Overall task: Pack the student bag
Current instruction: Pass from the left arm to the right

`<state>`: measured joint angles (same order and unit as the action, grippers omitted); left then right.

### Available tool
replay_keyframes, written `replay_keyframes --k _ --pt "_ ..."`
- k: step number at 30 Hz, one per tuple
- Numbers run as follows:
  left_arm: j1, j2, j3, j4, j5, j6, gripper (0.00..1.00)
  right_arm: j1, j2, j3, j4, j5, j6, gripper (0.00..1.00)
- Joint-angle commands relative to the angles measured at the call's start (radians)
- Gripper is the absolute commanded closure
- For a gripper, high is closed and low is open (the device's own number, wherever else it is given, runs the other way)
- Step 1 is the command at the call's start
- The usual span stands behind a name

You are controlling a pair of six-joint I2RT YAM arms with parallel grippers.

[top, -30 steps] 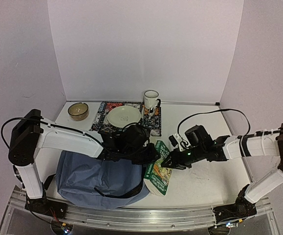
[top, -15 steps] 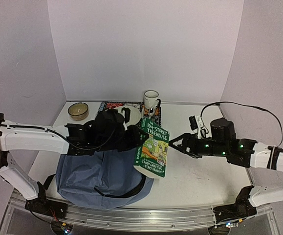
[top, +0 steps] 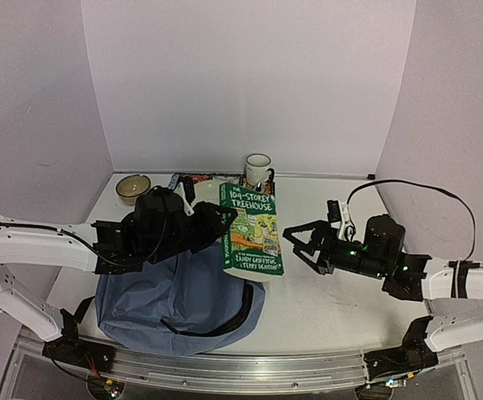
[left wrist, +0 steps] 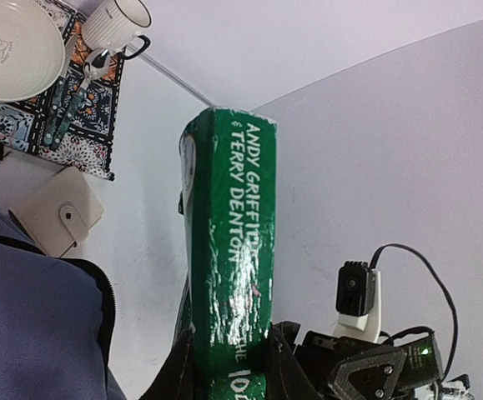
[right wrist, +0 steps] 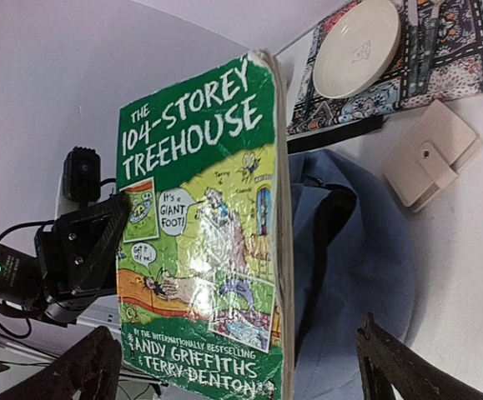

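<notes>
The left gripper is clamped narrowly on the middle of the spine of a green paperback book and holds it upright above the table, front cover turned towards the right arm. The right gripper hangs just beside that cover with its jaws spread wide, gripping nothing and clear of the pages. Below and left of the book lies the student bag, slumped flat at the near left of the table, its black-edged zip line curving along the side nearest the book. A beige wallet sits on the bare table just past the bag, near a patterned placemat carrying a plate; a mug and a bowl stand at the back. The step in hand looks to be loading the book. The next move probably calls for tipping it over and sliding it into the bag's mouth, with the free gripper likely needed to hold the soft fabric open.
</notes>
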<state>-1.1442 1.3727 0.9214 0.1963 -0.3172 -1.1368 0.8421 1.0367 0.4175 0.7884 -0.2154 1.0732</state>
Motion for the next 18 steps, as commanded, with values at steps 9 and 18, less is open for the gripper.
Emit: replay_keyframes --k 9,18 --pt "0.006 -0.051 -0.026 0.469 -0.124 -0.049 1.00 0.066 0.098 0.009 0.286 0.099 0.172 0.02" --pt "0.008 -0.010 -0.005 0.586 -0.131 -0.055 1.00 0.073 0.162 0.021 0.465 0.088 0.223 0.02"
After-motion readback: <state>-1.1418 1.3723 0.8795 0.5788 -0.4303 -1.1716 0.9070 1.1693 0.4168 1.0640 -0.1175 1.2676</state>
